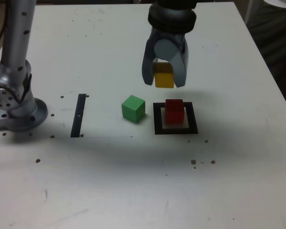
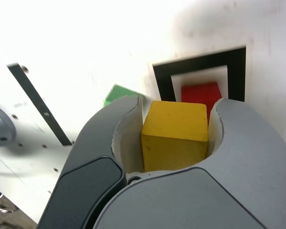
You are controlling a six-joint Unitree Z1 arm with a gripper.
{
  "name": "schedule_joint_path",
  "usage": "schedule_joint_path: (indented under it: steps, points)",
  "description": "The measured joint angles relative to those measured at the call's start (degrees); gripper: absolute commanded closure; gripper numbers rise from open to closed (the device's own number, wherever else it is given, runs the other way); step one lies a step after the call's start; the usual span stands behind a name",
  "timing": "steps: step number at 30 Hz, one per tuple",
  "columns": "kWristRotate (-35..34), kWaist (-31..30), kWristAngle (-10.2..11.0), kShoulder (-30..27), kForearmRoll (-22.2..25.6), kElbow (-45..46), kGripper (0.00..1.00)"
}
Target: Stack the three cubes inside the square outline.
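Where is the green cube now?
In the exterior view, the green cube sits on the table, just left of the square outline holding the red cube.

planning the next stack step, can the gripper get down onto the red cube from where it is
Probably yes: the gripper, shut on the yellow cube, hangs near the red cube, whose top is bare.

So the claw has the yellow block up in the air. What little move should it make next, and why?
Probably bring the claw toward the square outline and lower it. It holds the yellow cube in the air, behind the red cube that already sits inside the outline. The green cube waits beside it.
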Motion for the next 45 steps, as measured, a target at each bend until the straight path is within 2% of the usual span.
schedule_joint_path:
  steps: [7, 13, 26, 28, 29, 32, 34, 37, 45]
  points:
    - [-2.63, -1.52, -3.06, 0.66, -0.71, 0.26, 0.67]
    - [-3.27, -2.18, -4.88, 2.25, -2.82, 0.53, 0.67]
    - [-3.31, -0.92, -4.92, 3.94, -5.0, 2.5, 0.66]
    - [-3.31, -0.62, -4.88, 3.94, -5.41, 3.03, 0.57]
    - [-3.31, -0.49, -4.87, 3.94, -5.73, 3.35, 0.5]
    - [-2.9, -0.17, -4.87, 3.92, -7.63, 4.31, 0.19]
    - [-2.56, -0.13, -4.88, 3.72, -8.43, 4.7, 0.06]
    - [-2.36, -0.13, -4.88, 3.68, -9.46, 4.92, 0.01]
    - [-2.36, -0.12, -4.88, 2.69, -10.33, 5.95, 0.0]
